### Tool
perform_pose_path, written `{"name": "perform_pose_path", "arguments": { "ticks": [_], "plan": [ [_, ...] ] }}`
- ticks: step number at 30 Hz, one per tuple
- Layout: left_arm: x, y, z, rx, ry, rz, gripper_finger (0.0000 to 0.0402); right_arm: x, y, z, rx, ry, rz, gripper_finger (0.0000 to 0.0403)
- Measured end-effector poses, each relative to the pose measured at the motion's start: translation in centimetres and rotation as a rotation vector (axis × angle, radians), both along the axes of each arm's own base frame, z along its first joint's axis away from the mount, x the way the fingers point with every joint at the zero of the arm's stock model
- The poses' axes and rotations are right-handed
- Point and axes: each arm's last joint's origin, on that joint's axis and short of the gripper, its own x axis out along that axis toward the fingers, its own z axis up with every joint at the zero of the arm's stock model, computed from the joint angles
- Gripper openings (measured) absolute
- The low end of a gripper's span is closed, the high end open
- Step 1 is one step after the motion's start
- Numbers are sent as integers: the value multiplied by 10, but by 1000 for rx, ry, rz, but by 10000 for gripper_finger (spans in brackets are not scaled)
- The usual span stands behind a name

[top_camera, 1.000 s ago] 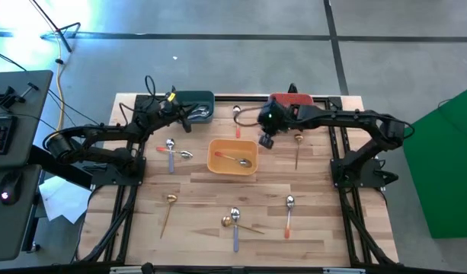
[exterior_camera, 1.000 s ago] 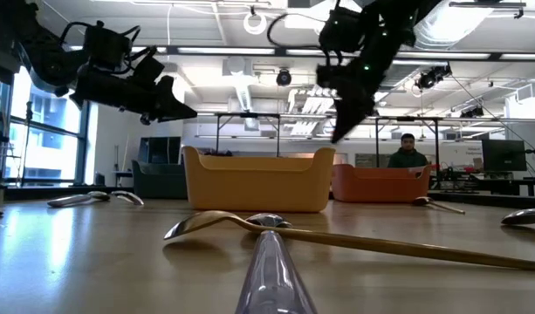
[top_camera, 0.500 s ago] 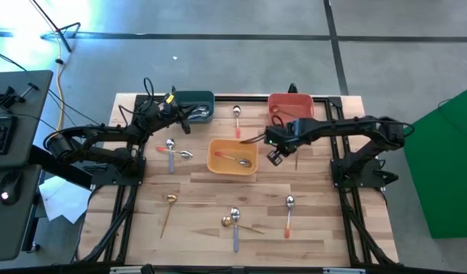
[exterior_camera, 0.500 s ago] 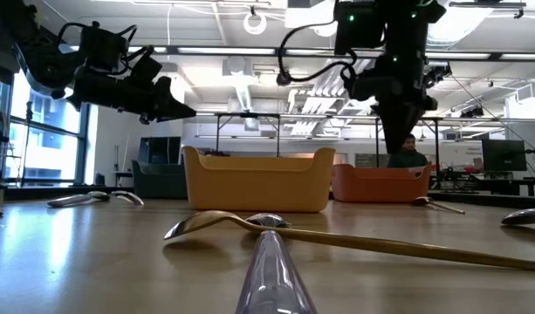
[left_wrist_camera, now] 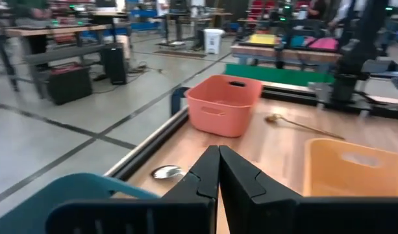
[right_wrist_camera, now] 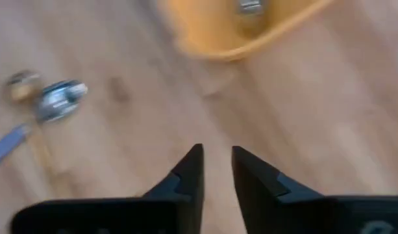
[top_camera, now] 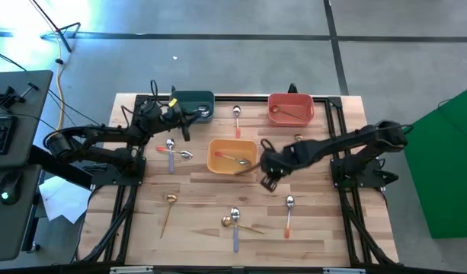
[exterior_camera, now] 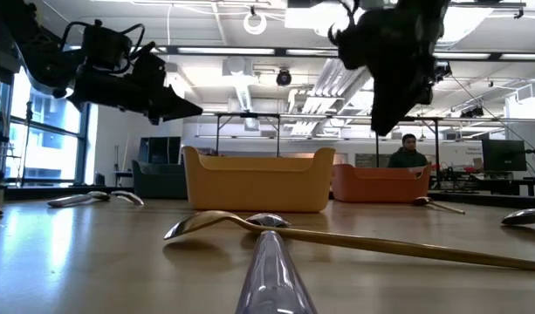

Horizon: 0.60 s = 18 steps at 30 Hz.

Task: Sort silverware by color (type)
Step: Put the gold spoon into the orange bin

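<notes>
The silverware lies scattered. In the high view a red-handled spoon (top_camera: 289, 209) lies near my right gripper, and a blue-handled spoon (top_camera: 235, 225) and a gold one (top_camera: 228, 221) lie at the near side. Two spoons (top_camera: 172, 149) lie left of the orange bin, and a gold spoon (top_camera: 169, 207) lies nearer. One spoon (top_camera: 233, 159) rests in the orange bin (top_camera: 216, 166), a gold one (top_camera: 285, 113) in the red bin (top_camera: 303, 103). My right gripper (top_camera: 267, 181) (right_wrist_camera: 216, 159) hovers open and empty just near-right of the orange bin. My left gripper (top_camera: 186, 126) (left_wrist_camera: 218, 156) is shut and empty beside the teal bin (top_camera: 189, 100).
A red-handled spoon (top_camera: 237, 114) lies between the teal and red bins at the far edge. A thin gold spoon (left_wrist_camera: 299, 123) lies on the table beside the red bin (left_wrist_camera: 224, 104). Bare wood shows around the middle of the table. A person sits in the room beyond.
My right gripper has swung from beside the red bin at the far edge toward the near edge, passing the orange bin's right side, and now hangs over the middle of the table. The silverware has stayed where it was.
</notes>
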Motion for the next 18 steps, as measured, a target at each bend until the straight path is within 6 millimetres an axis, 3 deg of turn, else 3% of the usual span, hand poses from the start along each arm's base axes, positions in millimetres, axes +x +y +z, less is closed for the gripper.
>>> {"name": "perform_pose_path", "arguments": {
  "ticks": [9,15,18],
  "plan": [
    [18,-27,0,84,23,-157,0,2,78,-16,-34,-107,151,150],
    [25,-43,1,97,22,-217,0,15,127,-43,-20,-235,249,158],
    [28,-48,1,100,23,-216,0,25,147,-47,-44,-263,289,158]
  ]
}}
